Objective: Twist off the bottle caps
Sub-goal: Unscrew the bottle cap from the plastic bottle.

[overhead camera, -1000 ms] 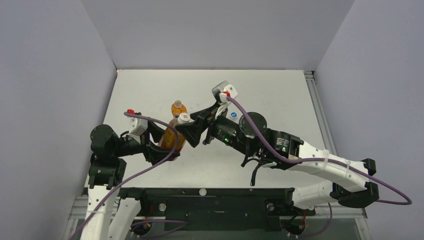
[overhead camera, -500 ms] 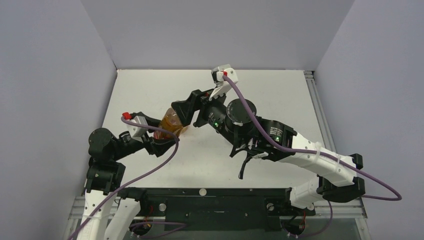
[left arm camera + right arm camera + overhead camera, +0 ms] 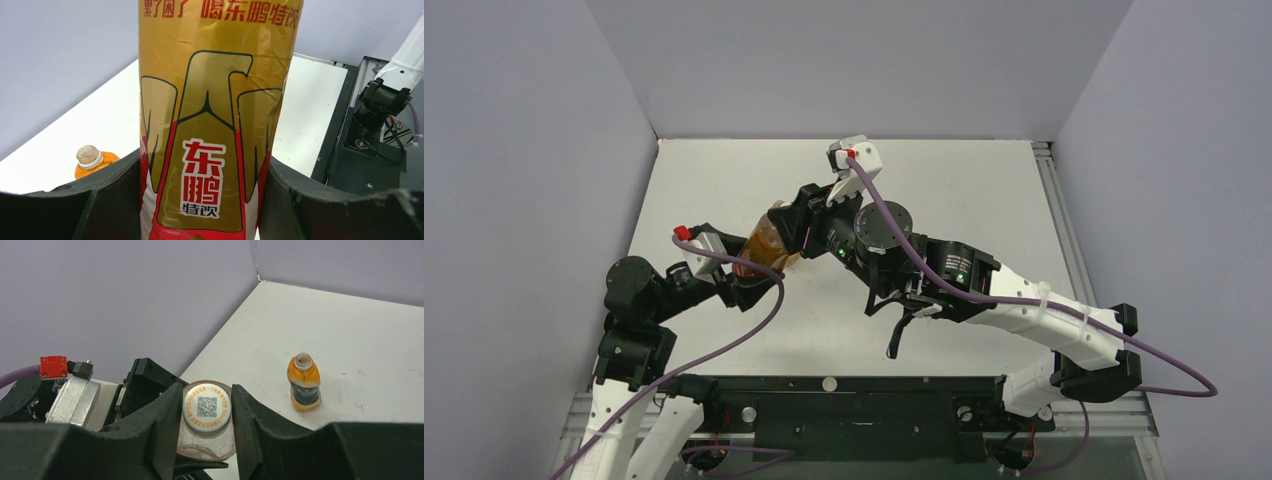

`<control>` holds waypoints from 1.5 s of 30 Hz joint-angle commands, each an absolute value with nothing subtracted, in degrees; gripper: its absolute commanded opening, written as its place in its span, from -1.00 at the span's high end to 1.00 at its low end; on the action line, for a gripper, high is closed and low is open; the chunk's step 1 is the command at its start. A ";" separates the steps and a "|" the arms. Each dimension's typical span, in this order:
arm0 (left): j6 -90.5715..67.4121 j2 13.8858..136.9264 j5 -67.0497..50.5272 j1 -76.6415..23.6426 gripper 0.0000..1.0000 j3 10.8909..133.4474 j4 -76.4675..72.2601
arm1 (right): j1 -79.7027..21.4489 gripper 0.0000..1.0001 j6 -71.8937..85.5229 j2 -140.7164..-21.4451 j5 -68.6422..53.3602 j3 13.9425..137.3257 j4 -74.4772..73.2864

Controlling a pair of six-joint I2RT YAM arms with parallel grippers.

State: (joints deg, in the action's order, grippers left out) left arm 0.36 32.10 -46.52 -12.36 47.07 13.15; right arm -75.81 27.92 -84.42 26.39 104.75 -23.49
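Right gripper — astride white cap

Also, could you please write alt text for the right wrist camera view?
Two black fingers of the right gripper sit tight against both sides of a white cap printed with a QR code, on a bottle held by the left gripper. Further off, a small orange bottle stands upright on the white table.

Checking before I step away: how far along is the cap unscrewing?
Done: the orange bottle stands uncapped on the table. In hand: the left claw grips the brown bottle; the right claw is closed on its white cap. Remaining: twisting that cap off. No other bottle is in view.
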 commanded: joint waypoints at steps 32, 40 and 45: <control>-37.77 33.21 -67.94 -13.30 0.79 47.95 -10.64 | -72.94 0.78 14.98 -72.71 -15.51 94.21 -11.44; -17.58 31.92 -54.92 -13.28 0.83 48.74 3.94 | -73.88 -0.61 18.59 -73.10 1.94 97.33 -14.03; -9.29 30.84 -42.99 -13.27 0.86 47.51 5.97 | -76.15 -0.64 21.40 -75.38 15.18 100.96 -16.19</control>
State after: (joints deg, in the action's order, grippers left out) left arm -19.05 31.86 -54.43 -13.39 46.74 3.05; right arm -74.43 18.61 -73.60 2.85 96.42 -15.68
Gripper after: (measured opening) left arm 0.593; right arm 0.822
